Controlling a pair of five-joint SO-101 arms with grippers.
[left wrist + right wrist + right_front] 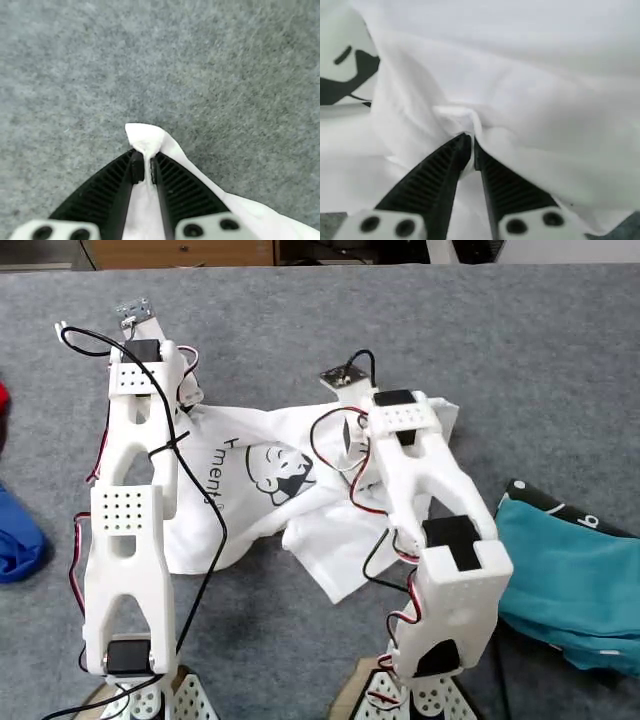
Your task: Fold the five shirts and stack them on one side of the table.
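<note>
A white shirt (262,490) with a black face print lies crumpled in the middle of the grey table, between the two white arms. My left gripper (147,165) is shut on a corner of the white shirt (144,137), with grey table felt beyond it. In the high view this arm's wrist (145,365) stands at the shirt's far left corner. My right gripper (471,146) is shut on a bunched fold of the white shirt (520,100), with part of the black print beside it. That arm's wrist (400,420) hangs over the shirt's far right part.
A teal shirt (575,585) lies on a dark one at the right edge. A blue cloth (15,535) and a bit of red cloth (3,400) sit at the left edge. A wooden cabinet (180,252) stands beyond the table's far edge.
</note>
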